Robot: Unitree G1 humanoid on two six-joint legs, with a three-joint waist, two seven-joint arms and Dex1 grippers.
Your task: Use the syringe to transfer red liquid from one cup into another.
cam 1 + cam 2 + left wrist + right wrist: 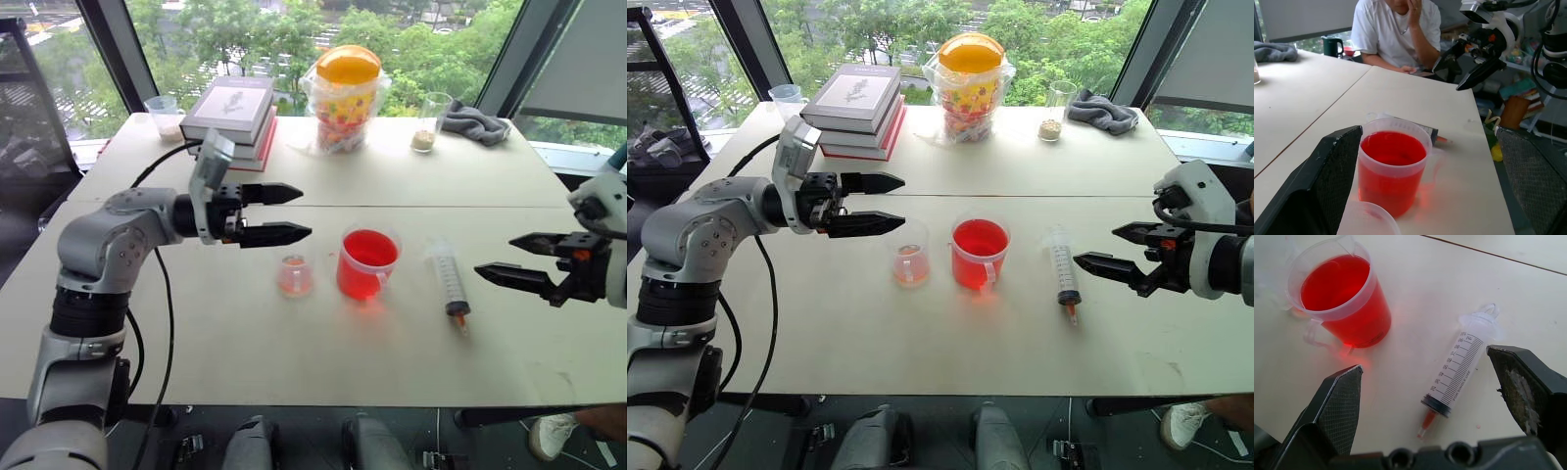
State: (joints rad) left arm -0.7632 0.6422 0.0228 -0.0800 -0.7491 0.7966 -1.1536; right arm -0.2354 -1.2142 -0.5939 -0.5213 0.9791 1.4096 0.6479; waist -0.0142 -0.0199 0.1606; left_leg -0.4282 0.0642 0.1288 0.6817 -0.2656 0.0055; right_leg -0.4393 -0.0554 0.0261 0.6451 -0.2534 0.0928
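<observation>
Both grippers gape empty; right gripper [1102,248] near syringe [1063,272] beside red cup [979,252], careless reach risks spill

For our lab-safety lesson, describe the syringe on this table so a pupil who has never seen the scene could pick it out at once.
Start at the pale table and find the handled cup of red liquid near its middle. Just to that cup's right lies the syringe, flat on the tabletop. It alone is a long clear tube with printed scale marks and an orange-red tip, while its neighbours are upright cups.
</observation>
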